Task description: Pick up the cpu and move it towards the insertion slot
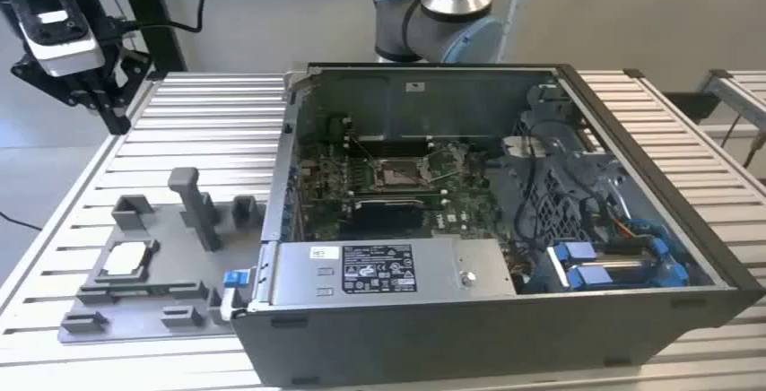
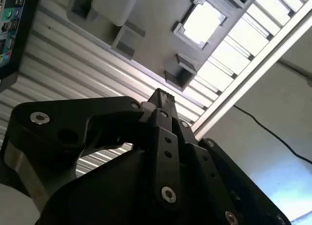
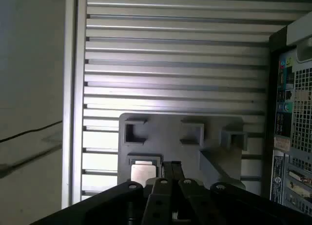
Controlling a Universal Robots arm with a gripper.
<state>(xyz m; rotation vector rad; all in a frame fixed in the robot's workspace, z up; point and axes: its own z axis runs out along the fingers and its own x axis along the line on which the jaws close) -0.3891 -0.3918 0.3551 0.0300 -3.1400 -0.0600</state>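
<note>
The gripper (image 2: 163,94), its black fingers pressed together and gripping nothing, hangs clear of the slatted metal table (image 1: 197,131) and well apart from the cpu (image 1: 126,261). In the exterior view the cpu lies at about 6 o'clock from the gripper, seated flat in a square recess of the grey fixture (image 1: 179,297). The open computer case (image 1: 503,342) holds a green circuit board (image 1: 318,204) bearing the insertion slot (image 1: 396,173), at 2 o'clock from the cpu.
</note>
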